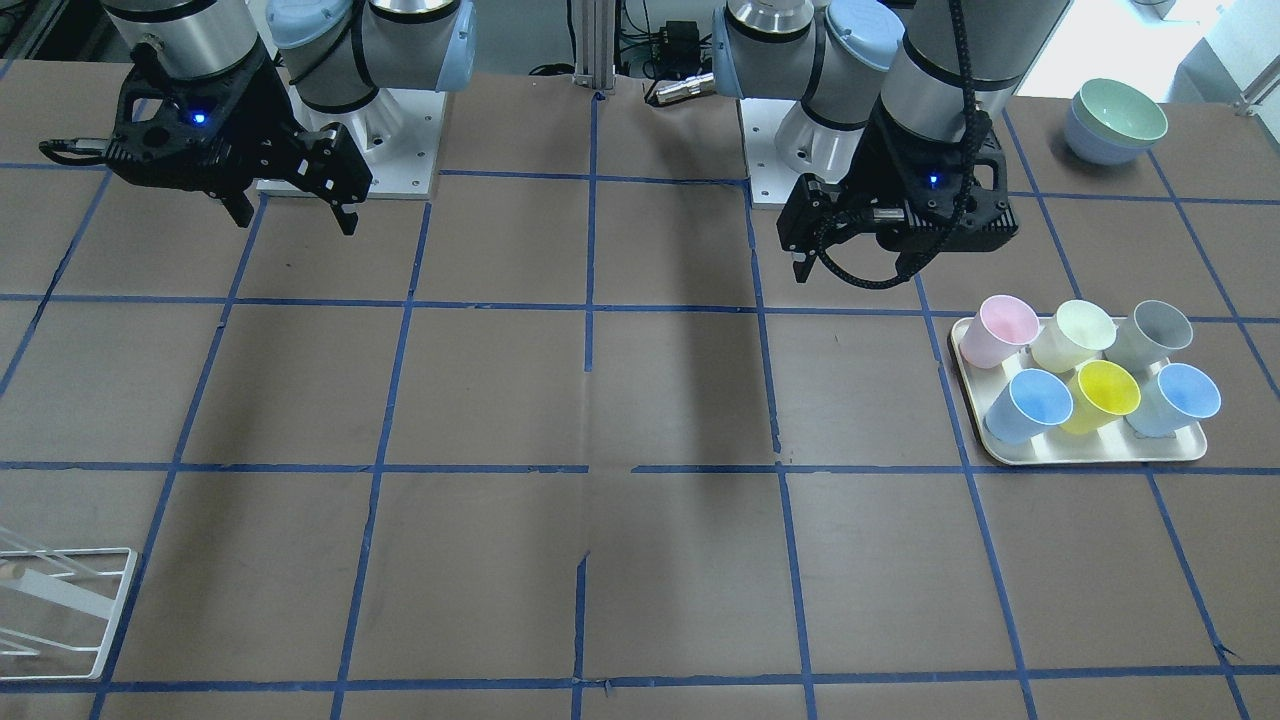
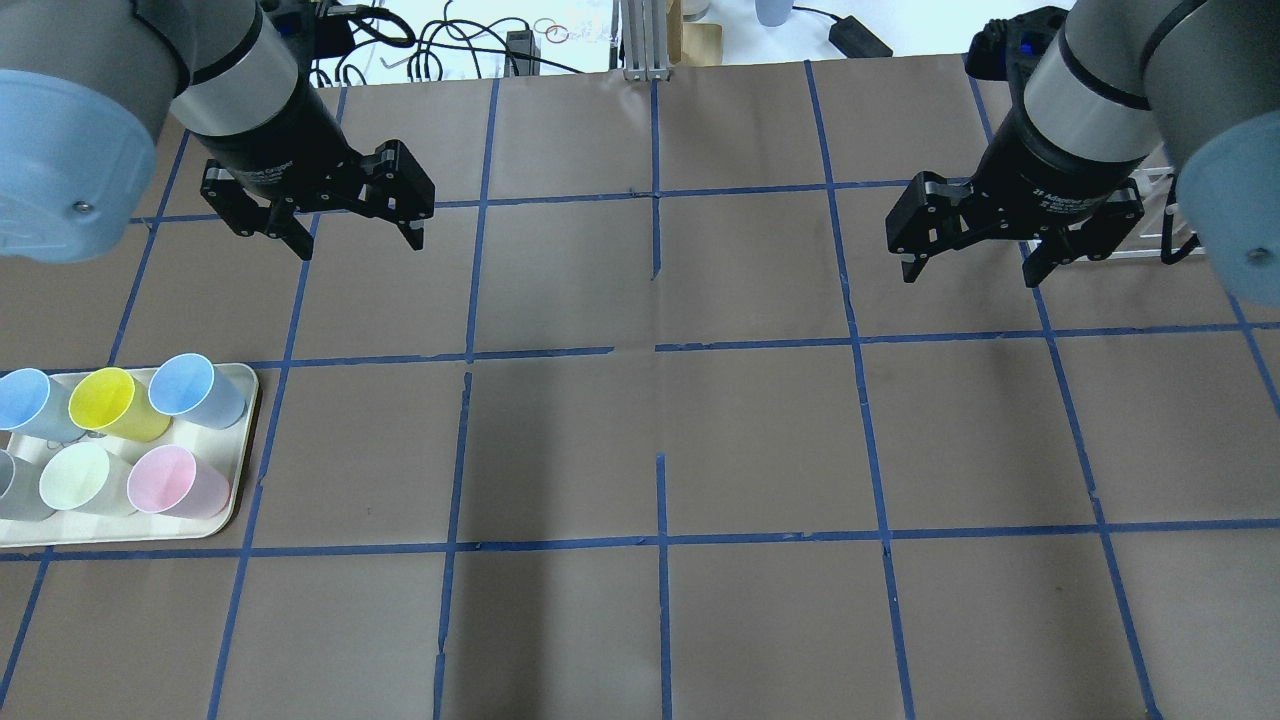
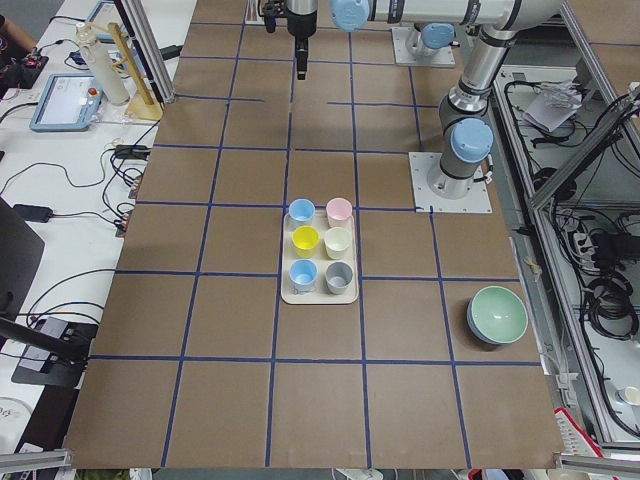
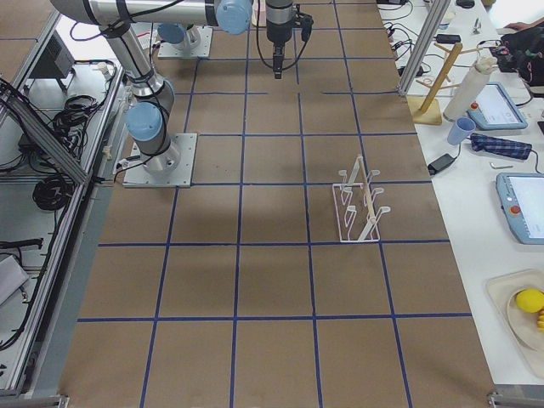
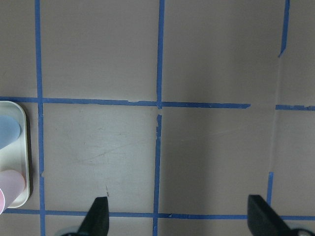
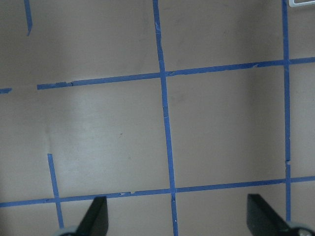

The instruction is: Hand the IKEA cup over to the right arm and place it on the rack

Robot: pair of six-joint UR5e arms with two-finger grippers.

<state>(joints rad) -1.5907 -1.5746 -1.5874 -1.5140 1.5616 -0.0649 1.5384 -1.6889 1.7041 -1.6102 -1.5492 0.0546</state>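
Seen from the operators' side, nearest first: the white wire rack sits at the worktop edge on the robot's right. The cream tray on the robot's left holds six cups. The IKEA cup, pale grey, stands mouth up in the tray's robot-side row, outer end, beside the pale green cup. Farther back, the left pincer and right pincer hang above bare worktop, jaws spread, holding nothing.

Evenly and brightly lit from overhead. Casts soft, broad shadows down the middle of the worktop. Blows out to white glare at the front-facing view's top right corner. Goes slightly soft along the wrist views' lower edges.
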